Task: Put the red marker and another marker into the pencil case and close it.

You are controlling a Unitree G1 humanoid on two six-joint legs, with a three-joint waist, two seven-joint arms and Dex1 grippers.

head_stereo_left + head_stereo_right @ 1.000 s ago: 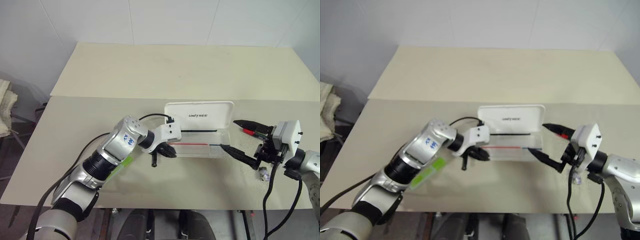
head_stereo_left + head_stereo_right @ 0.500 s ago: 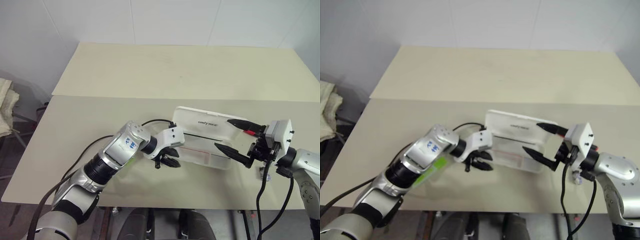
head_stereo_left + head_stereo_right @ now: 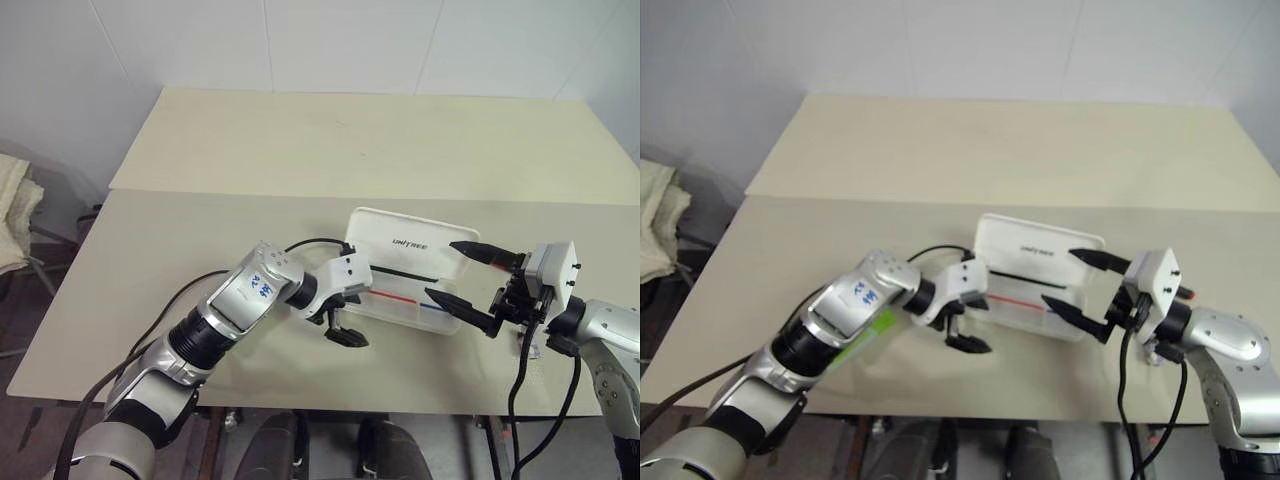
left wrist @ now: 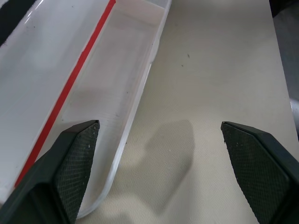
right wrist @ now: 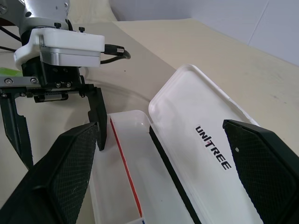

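The white pencil case (image 3: 412, 243) lies open near the table's front, lid back with dark lettering, and its base (image 4: 112, 79) carries a red-and-blue stripe. My left gripper (image 3: 346, 322) hangs open at the base's left end, one finger over the base and the other over bare table, with nothing between its fingers (image 4: 70, 163). At the case's right end my right gripper (image 3: 462, 275) is open too, one finger above the lid and one by the base, holding nothing. A wide lime-green and clear item lies on the table, partly under my left forearm. A bit of red, likely the red marker (image 3: 1184, 293), peeks from behind my right hand.
A seam (image 3: 200, 193) crosses the cream table behind the case, with bare tabletop beyond it up to the white wall. A small pale object (image 3: 1155, 355) lies beside my right hand near the front edge. Folded cloth (image 3: 12, 210) sits off the table at the left.
My left gripper has gone from shut to open at the base's left end. The case has shifted right and turned, its right end now nearer the front edge.
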